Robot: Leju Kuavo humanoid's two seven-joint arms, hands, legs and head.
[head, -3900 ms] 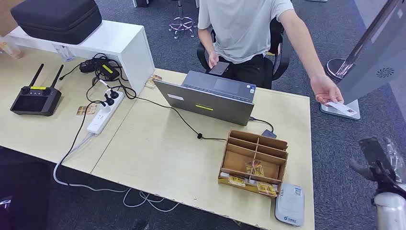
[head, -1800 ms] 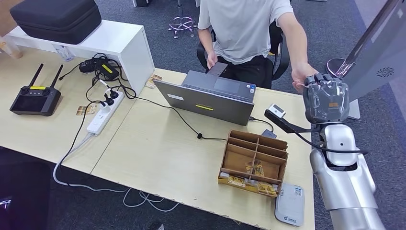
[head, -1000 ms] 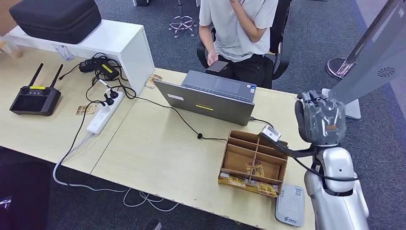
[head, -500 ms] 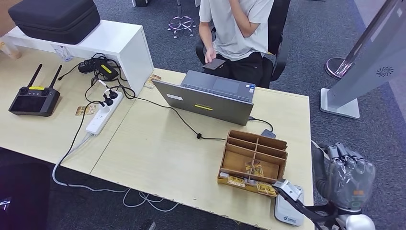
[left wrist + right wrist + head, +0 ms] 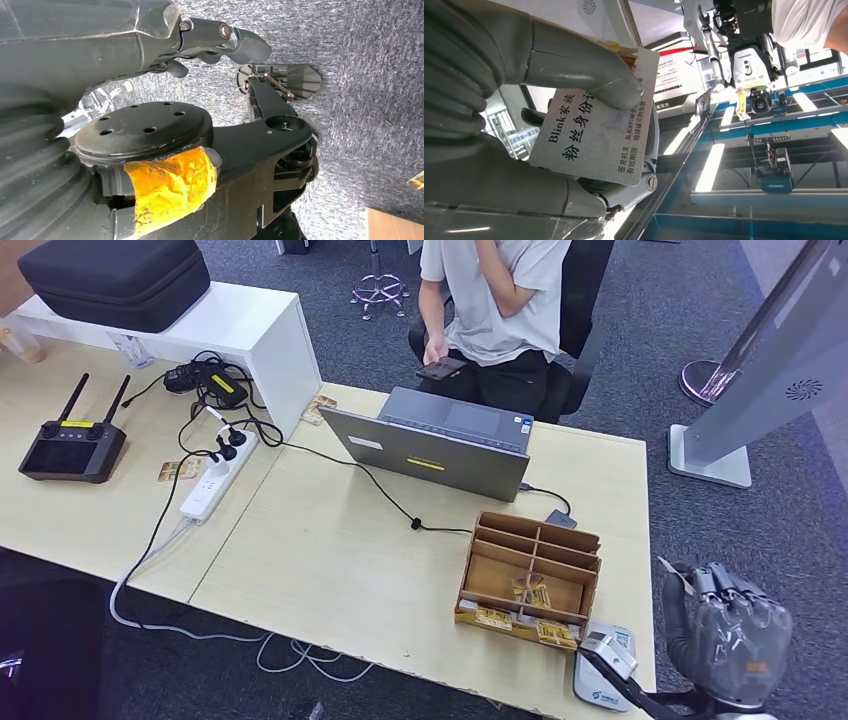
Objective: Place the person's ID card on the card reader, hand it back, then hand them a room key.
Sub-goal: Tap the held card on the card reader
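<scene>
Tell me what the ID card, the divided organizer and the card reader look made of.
ID card: probably plastic, smooth and faintly glossy, thin and flat with printed text.
Organizer: looks like thin unpainted wood or board, matte brown.
Card reader: likely molded plastic, light grey, rounded corners.

Right hand [image 5: 727,635] raised just off the desk [image 5: 360,560]'s near right corner, back of the hand toward the head camera, fingers pointing up and curled together. Thumb [image 5: 589,70] pressed on the ID card [image 5: 599,132], pinning it against the fingers behind. Left hand [image 5: 150,45] hanging low, away from the desk, with nothing between thumb and fingers.
</scene>
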